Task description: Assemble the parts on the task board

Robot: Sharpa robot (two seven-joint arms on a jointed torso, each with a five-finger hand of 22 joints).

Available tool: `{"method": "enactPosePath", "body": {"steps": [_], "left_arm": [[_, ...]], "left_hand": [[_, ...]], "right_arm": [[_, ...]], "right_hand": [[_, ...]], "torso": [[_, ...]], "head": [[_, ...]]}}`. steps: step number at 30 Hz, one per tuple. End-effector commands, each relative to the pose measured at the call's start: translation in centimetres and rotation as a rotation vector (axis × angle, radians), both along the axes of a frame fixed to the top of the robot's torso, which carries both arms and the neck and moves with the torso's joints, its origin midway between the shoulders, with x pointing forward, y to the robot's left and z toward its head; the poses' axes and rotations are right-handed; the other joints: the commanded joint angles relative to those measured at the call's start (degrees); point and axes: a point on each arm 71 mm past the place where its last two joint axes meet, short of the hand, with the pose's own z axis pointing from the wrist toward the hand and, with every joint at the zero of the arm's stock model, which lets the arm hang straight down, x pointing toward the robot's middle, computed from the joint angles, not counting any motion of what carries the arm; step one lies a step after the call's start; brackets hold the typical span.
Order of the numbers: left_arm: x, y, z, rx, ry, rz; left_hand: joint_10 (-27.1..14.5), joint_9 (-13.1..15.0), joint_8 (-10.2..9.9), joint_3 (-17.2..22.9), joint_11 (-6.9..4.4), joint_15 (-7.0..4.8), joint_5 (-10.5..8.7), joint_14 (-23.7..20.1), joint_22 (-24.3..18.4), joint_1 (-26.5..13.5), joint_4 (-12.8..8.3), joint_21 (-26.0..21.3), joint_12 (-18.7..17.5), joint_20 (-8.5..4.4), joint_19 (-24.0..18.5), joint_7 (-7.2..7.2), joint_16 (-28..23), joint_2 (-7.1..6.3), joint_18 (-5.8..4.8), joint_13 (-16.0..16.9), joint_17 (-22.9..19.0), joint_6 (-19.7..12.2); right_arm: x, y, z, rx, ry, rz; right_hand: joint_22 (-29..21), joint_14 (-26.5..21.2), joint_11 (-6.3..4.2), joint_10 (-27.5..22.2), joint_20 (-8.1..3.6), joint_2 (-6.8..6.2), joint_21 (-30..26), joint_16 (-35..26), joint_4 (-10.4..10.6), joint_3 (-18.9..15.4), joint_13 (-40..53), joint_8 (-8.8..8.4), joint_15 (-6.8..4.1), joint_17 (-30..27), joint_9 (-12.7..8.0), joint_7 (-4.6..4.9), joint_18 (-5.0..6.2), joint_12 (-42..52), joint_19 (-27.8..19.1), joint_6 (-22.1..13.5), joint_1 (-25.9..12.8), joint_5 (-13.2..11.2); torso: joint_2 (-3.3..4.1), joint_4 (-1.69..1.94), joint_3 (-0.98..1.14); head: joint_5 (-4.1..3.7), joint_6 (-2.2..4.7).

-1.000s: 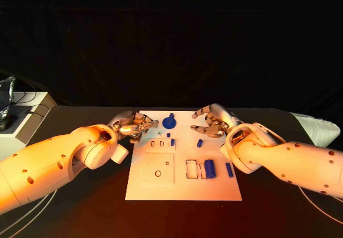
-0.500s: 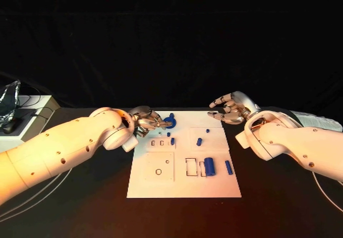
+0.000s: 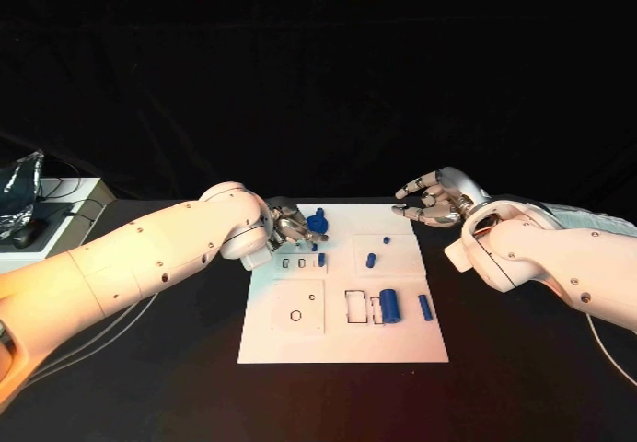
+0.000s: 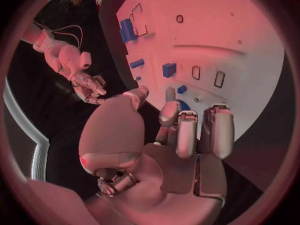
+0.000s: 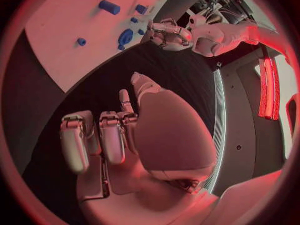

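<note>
We see the task board [image 3: 399,345] at the table's [image 3: 159,396] middle; the round part [image 3: 316,223] lies near its far edge, the cylinder part [image 3: 389,305] and bar part [image 3: 425,308] toward its right edge. The left hand [image 3: 292,229] sits at the board's far-left corner; the right hand [image 3: 433,199] beyond its far-right corner.

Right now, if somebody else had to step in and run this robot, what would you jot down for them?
Left hand: at the far left corner of the task board, fingers by the round blue part; whether it grips it I cannot tell.
Right hand: open, holding nothing, off the board's far right corner.
Parts: large blue cylinder and slim blue bar near the middle-right slots; small blue pieces farther back.
Done: little that I can confirm.
Left: most parts look loose and need seating.
</note>
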Motion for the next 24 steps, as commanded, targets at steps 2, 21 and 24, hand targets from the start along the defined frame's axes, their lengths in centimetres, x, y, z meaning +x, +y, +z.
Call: {"method": "enactPosePath", "body": {"steps": [2, 21, 24], "left_arm": [[0.2, -0.4, -0.2, 0.133, 0.04, -0.028], [0.7, -2.0, -0.3, 0.214, 0.06, -0.083], [0.7, -2.2, -0.3, 0.215, 0.064, -0.091]], "left_hand": [[0.17, 0.11, 0.39, -0.27, 0.0, -0.3, -0.05, 6.06, 0.9, -0.32, 0.09, 0.34, 0.24, 0.0, 0.47, -0.37, 0.37, 0.36, -0.59, 0.07, 15.06, -0.19], [-0.09, 0.7, 0.72, -1.17, -0.08, -0.35, -0.1, 6.06, 1.21, -1.21, 0.11, 0.45, 0.1, -0.09, 0.62, -0.48, 0.37, -0.18, -0.65, -0.14, 15.06, -0.19], [-0.27, 0.81, 0.81, -1.24, -0.11, -0.37, -0.1, 6.06, 1.29, -1.33, 0.11, 0.47, -0.07, -0.1, 0.65, -0.52, 0.37, -0.08, -0.67, -0.43, 15.06, -0.1]], "right_arm": [[0.0, 0.0, -0.2, -0.011, 0.024, 0.01], [0.1, 0.1, -0.2, -0.019, 0.027, 0.005], [0.1, 0.2, -0.2, -0.019, 0.027, 0.006]], "right_hand": [[15.06, 5.72, -0.35, 4.19, -0.47, -0.25, 0.35, 0.06, 0.06, 0.38, 13.52, 0.29, -0.52, 13.72, 0.09, -0.17, 0.05, 0.01, 6.01, -0.2, -0.46, 0.3], [15.06, 5.72, -0.35, 4.18, -0.48, -0.3, 0.35, 0.04, 0.08, 0.39, 13.52, 0.32, -0.52, 13.69, 0.11, -0.17, 0.05, 0.01, 6.01, -0.26, -0.53, 0.32], [15.06, 5.72, -0.35, 4.18, -0.48, -0.3, 0.35, 0.04, 0.08, 0.39, 13.52, 0.32, -0.52, 13.69, 0.11, -0.17, 0.05, 0.01, 6.01, -0.26, -0.53, 0.32]], "torso": [[0.08, -0.18, -0.07], [0.31, 0.24, -0.58], [0.35, 0.23, -0.66]], "head": [[0.05, -0.15], [-0.66, -0.82], [-0.68, -0.81]]}}
